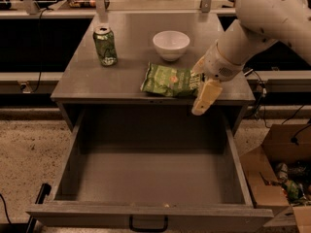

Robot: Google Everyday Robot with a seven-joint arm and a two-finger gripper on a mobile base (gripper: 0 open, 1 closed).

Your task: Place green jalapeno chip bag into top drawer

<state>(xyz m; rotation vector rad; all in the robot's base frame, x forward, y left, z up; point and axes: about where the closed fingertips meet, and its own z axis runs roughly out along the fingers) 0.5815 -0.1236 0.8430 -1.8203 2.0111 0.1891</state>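
Observation:
The green jalapeno chip bag (pixel 170 80) lies flat on the grey cabinet top (pixel 121 76), near its front edge, right of centre. The top drawer (pixel 150 178) is pulled wide open below it; its inside shows bare grey metal, and a black pull handle (pixel 148 224) sits on its front. My gripper (pixel 203 98) hangs from the white arm at the bag's right end, just over the cabinet's front edge, its cream fingers pointing down and left.
A green drink can (pixel 105 45) stands at the back left of the cabinet top. A white bowl (pixel 171 44) sits behind the bag. A cardboard box (pixel 279 174) with items stands on the floor to the right of the drawer.

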